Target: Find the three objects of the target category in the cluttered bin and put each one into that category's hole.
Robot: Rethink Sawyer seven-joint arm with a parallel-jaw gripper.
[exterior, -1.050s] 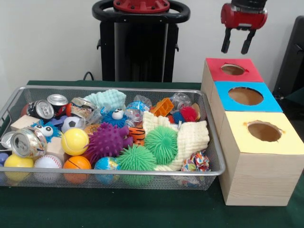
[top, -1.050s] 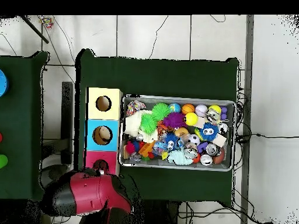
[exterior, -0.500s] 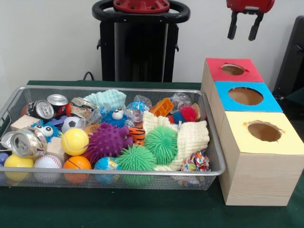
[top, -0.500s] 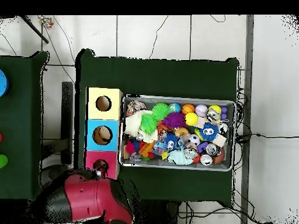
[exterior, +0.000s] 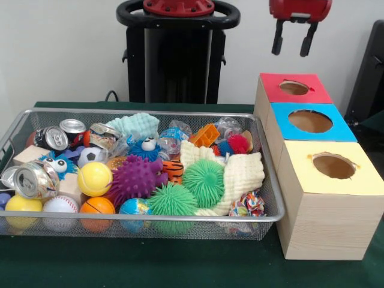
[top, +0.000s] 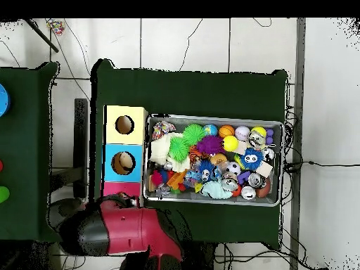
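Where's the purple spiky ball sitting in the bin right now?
In the front view, the purple spiky ball lies toward the bin's near side, left of centre, between the yellow tennis ball and the green spiky ball.

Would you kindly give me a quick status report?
Gripper open, empty, above red box. Bin full of clutter. Nothing blocking the holes.

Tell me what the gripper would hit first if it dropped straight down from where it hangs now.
Probably the red-topped wooden box, near its round hole. The open, empty gripper points straight down and hangs well above that box. Depth is unclear, though, so it could instead land just behind the box.
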